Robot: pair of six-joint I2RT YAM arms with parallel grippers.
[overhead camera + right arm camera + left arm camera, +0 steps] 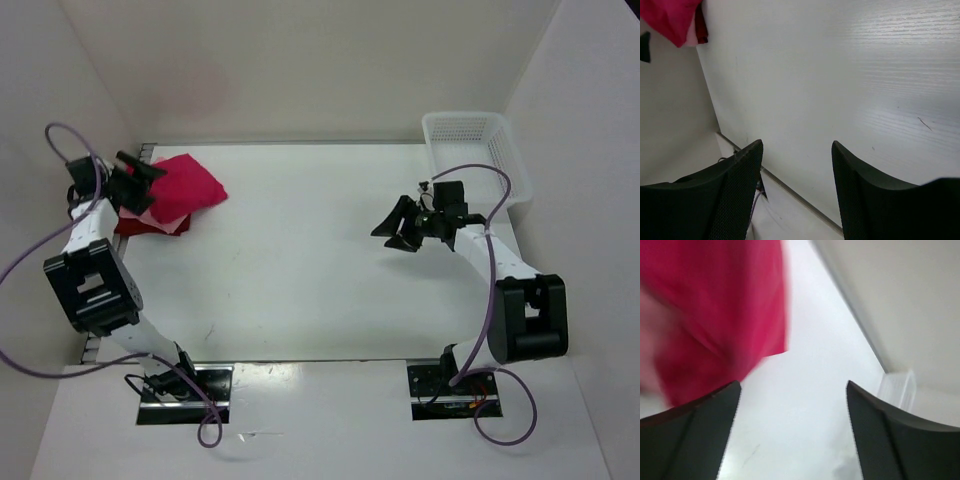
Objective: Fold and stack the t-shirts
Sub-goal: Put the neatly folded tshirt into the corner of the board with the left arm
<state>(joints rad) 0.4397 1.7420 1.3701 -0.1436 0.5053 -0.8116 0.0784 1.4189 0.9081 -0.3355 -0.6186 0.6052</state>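
Three folded t-shirts (172,195) are being shown in one stack at the far edge of the white table (300,280), well apart from the white mesh basket (470,140) and across the width of the table from it. The magenta shirt (188,182) is lying on top. A strip of the light pink shirt (139,212) is being exposed beneath it on the side away from the basket. The dark red shirt (152,227) is lying at the bottom, with its near edge sticking out.

The left gripper (140,180) is being held over the part of the stack that is farthest from the basket. Its fingers (695,435) are being held wide apart, with nothing between them. In the left wrist view the magenta cloth is being seen as a blur just beyond one finger, and whether that finger is touching the cloth cannot be told.

The right gripper (398,232) is being held above bare table, near the basket, on the basket's near side and toward the stack. Its fingers (735,195) are being held apart as well, and nothing is being gripped. The table surface, the table's edge and the pale surface beyond it are being seen between them in the right wrist view, with a corner of the stack far off.
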